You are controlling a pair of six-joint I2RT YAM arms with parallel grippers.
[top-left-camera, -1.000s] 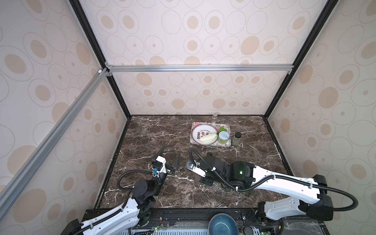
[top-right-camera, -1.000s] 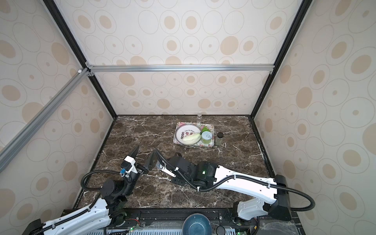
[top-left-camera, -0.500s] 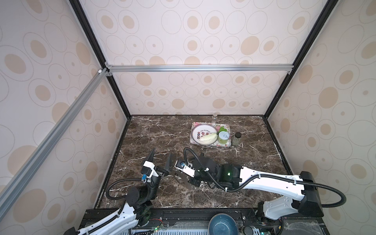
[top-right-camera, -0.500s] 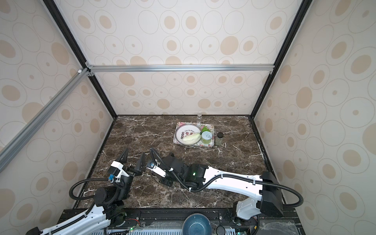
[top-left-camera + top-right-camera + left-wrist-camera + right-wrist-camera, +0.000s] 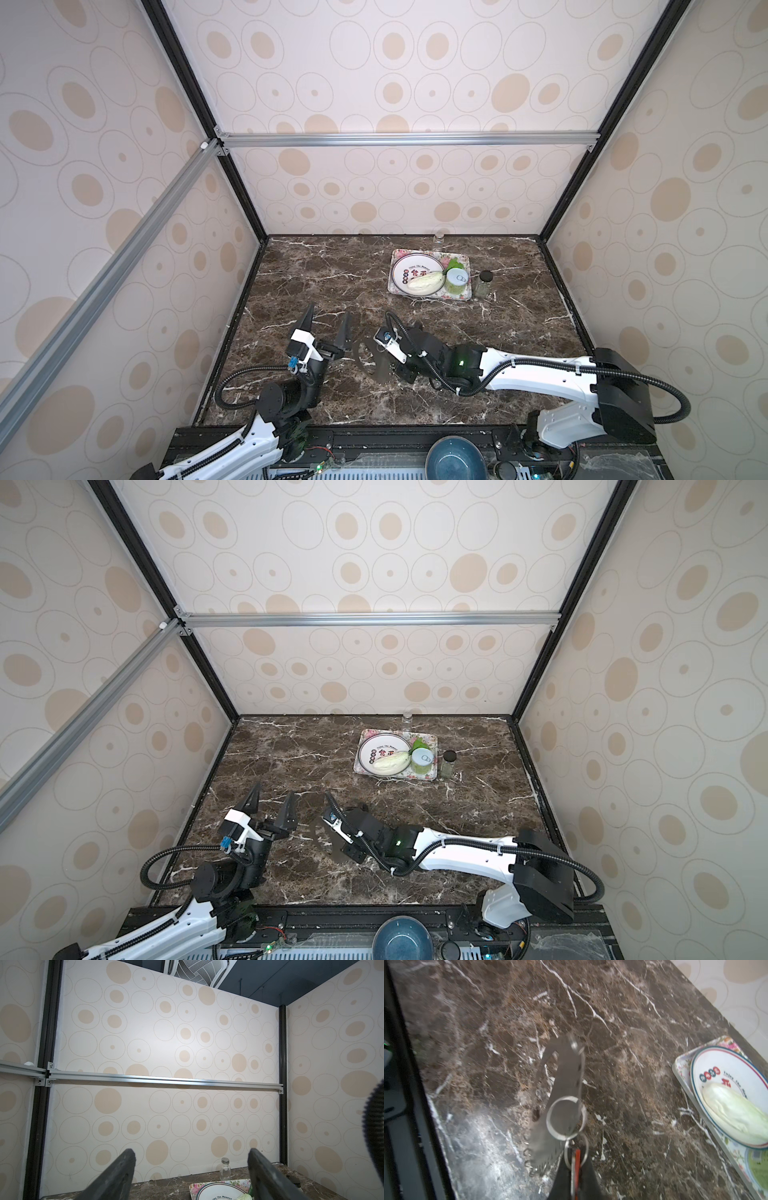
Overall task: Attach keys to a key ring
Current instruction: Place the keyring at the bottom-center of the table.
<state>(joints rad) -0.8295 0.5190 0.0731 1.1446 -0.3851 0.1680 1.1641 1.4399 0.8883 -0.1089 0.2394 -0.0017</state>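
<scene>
The left jaws have sprung wide, empty, and drawn back. The right jaws stay clenched on the red tag [image 5: 577, 1157], whose wire loop [image 5: 549, 1121] overlaps the key ring [image 5: 569, 1076] — nearer than the tray [image 5: 430, 296]; one key looks hooked on.

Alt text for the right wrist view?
Right gripper shut on a red plastic tag; its thin wire loop meets a silver ring on the flat grey crescent-shaped plate, against dark marble tabletop. Floral tray at the edge.

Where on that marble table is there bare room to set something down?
Bare: far-left marble table between side wall and floral tray; also between black-lidded jar and white right arm. Crowded: front centre, around left gripper, right gripper and grey crescent plate.
</scene>
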